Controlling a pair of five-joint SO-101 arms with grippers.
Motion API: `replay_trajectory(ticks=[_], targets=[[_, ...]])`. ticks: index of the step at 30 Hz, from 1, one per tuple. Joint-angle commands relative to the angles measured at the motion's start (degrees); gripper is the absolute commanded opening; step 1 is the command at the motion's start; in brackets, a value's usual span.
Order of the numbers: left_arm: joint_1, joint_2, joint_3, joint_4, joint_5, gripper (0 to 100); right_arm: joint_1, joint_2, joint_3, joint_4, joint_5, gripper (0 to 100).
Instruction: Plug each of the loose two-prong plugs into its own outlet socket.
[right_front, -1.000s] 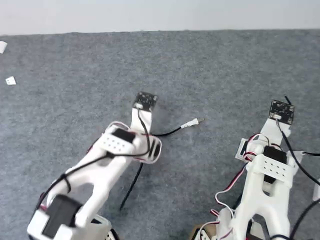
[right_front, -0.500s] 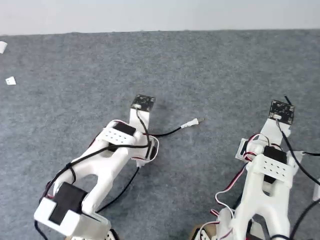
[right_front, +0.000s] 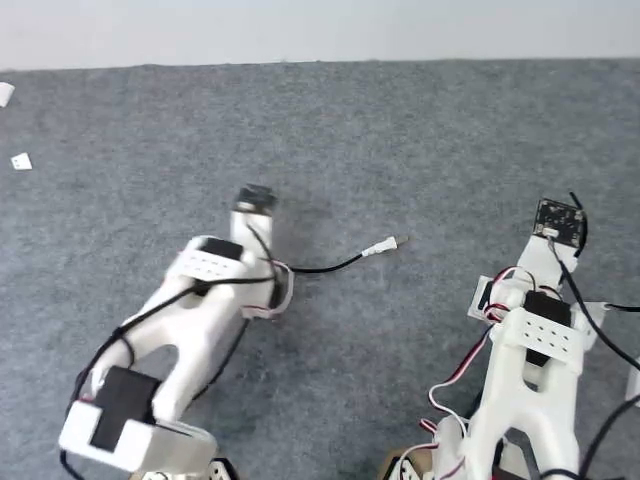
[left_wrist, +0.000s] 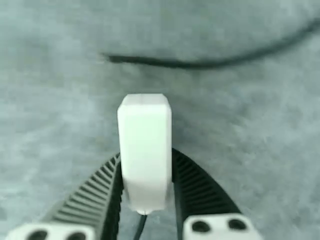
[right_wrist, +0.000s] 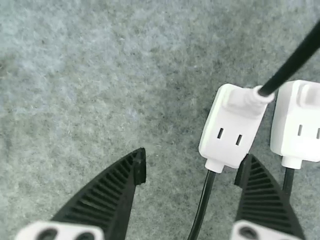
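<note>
Grey, felt-like cloth (right_front: 420, 130) covers the table. At its far left lie two small white scraps (right_front: 20, 161). Next comes the left arm (right_front: 200, 300), slanting in toward the middle of the table. In its wrist view the left gripper (left_wrist: 145, 157) is clamped on a white connector block (left_wrist: 145, 125). The ribbed black fingers (left_wrist: 195, 185) press its two sides, and a dark lead (left_wrist: 140, 226) leaves the end nearest the wrist. Whether the block is a plug or a socket cannot be told. Beyond it a black cord (left_wrist: 200, 63) lies across the cloth.

Near the middle of the table, the high view shows a loose plug (right_front: 385, 245) lying flat, apart from both arms. It sits at the end of a black cable (right_front: 325, 268) that runs back under the left arm.

On the right stands the right arm (right_front: 530, 350). The right gripper (right_wrist: 194, 160) hangs over the cloth with its fingers spread wide, holding nothing. Near one fingertip lies a white outlet socket (right_wrist: 230, 130), and just beside it a second socket (right_wrist: 300, 125). Each shows a pair of slots. A thick black wire (right_wrist: 295, 60) with a white end piece meets the first socket's far end. Whether it is plugged in cannot be told.
</note>
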Motion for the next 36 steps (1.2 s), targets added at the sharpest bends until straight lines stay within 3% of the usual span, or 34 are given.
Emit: replay_trajectory(ticks=[1,6,15,18,24,30,36], targets=[[-2.29,-5.63,-0.92,-0.7,-0.62,17,-0.48,-1.8,-0.44,-0.84,0.7,28.4],[-1.49,-10.46,5.14,-4.22,-0.53,32,-0.48,-1.8,-0.35,-0.84,0.7,28.4],[0.0,-17.93,7.78,-4.31,-0.26,33,-0.48,-1.8,-0.35,-0.84,0.7,28.4],[0.79,-21.27,8.66,-4.57,-0.53,28,-0.48,-1.8,-0.35,-0.84,0.7,28.4],[6.15,-23.47,11.12,-10.11,-7.56,1,-0.48,-1.8,-0.35,-0.84,0.7,28.4],[7.38,-13.63,9.36,-14.77,-7.3,1,-0.48,-1.8,-0.35,-0.84,0.7,28.4],[-0.09,-5.19,3.82,-13.8,-7.65,1,-0.48,-1.8,-0.35,-0.84,0.7,28.4]])
